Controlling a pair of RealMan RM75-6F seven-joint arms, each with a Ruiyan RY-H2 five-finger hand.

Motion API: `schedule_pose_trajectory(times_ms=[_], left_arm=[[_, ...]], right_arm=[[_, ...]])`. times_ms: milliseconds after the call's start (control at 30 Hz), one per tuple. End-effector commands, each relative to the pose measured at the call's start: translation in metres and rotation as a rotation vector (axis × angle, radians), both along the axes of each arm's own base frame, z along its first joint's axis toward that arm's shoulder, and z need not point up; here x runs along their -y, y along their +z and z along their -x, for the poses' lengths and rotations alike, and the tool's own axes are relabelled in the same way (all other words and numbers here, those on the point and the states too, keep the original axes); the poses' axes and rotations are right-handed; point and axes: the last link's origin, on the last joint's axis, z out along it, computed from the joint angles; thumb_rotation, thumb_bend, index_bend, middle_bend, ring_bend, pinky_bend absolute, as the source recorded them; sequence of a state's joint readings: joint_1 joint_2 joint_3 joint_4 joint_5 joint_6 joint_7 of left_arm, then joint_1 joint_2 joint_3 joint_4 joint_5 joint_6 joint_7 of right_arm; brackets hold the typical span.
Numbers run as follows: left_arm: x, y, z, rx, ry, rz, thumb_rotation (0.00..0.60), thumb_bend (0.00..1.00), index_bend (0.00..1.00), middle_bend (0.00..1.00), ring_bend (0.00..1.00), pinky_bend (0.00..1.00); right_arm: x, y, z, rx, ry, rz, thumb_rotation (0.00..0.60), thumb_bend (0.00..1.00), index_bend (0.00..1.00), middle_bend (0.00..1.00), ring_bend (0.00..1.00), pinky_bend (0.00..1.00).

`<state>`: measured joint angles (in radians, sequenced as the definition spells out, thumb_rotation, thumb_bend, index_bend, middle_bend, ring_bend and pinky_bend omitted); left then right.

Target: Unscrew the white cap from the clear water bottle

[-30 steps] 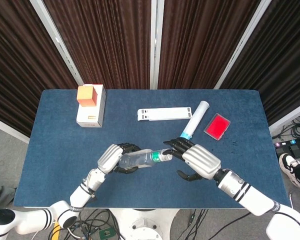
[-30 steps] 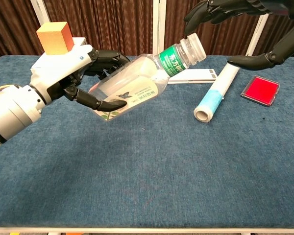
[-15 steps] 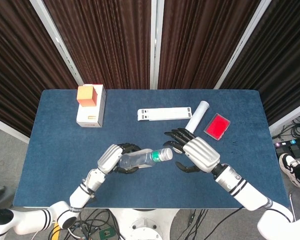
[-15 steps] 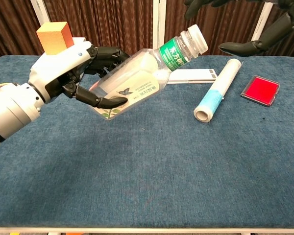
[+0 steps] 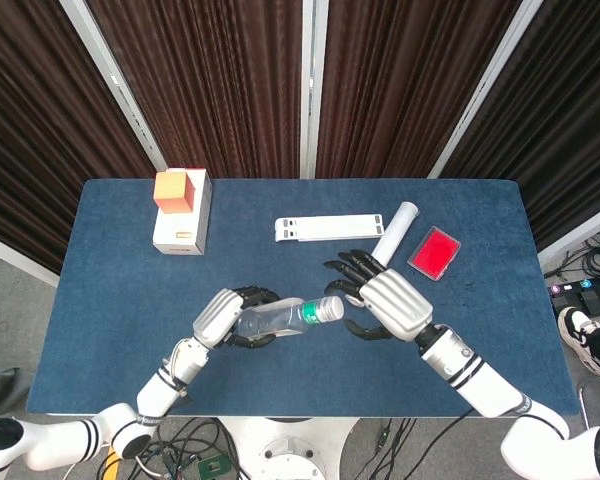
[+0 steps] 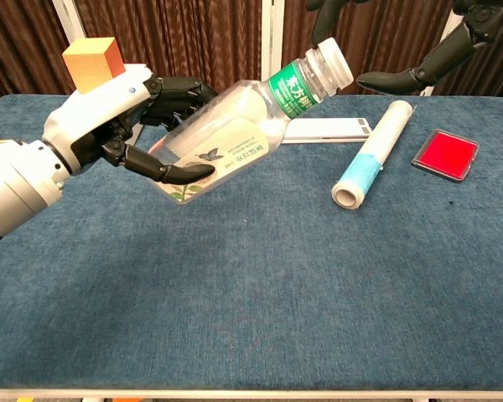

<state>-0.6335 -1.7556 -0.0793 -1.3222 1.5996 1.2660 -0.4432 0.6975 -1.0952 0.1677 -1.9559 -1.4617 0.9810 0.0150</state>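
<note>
Evidently the clear water bottle (image 6: pixel 222 134) is thin-walled plastic and looks empty or nearly so, so I judge it light, springy and easy to dent, with a smooth skin that could spin in a loose hold. It hangs above the table (image 6: pixel 260 285), tilted with its neck up and toward the robot's right, a green label (image 6: pixel 292 90) just under the neck. The left hand (image 6: pixel 121 130) holds it round the lower body, fingers (image 6: pixel 169 172) wrapped beneath and behind; that seems the right place, since the wall there is broad and a firm squeeze resists the twist. The white cap (image 6: pixel 333 60) is small, stiff and probably ribbed, best pinched at its rim by thumb and fingertips. The right hand (image 5: pixel 385 305) sits just beside the cap with its fingers spread and nothing in them; whether a fingertip touches the cap I cannot tell. By count: one bottle, one cap, two hands. Farther out on the table lie one white tube with a blue end (image 6: pixel 370 156), one red flat case (image 6: pixel 445 154), one long white strip (image 5: pixel 327 228), and one white box (image 5: pixel 182 224) carrying one orange cube (image 6: pixel 94 63).
</note>
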Motion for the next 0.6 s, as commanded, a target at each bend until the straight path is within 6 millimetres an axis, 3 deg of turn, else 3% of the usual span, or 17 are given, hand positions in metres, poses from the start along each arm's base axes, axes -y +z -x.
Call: schedule_pose_trajectory(times_ms=[33, 600], left_arm=[[0.0, 0.0001, -0.0003, 0.001, 0.001, 0.001, 0.6, 0.39, 0.45, 0.49, 0.4, 0.5], [0.0004, 0.0021, 0.0016, 0.001, 0.005, -0.001, 0.6, 0.39, 0.45, 0.48, 0.4, 0.5]], right_arm=[[0.0005, -0.0015, -0.001, 0.002, 0.001, 0.006, 0.6, 0.24, 0.32, 0.11, 0.0, 0.0], [0.005, -0.0056, -0.0046, 0.008, 0.0, 0.023, 0.6, 0.23, 0.4, 0.15, 0.0, 0.0]])
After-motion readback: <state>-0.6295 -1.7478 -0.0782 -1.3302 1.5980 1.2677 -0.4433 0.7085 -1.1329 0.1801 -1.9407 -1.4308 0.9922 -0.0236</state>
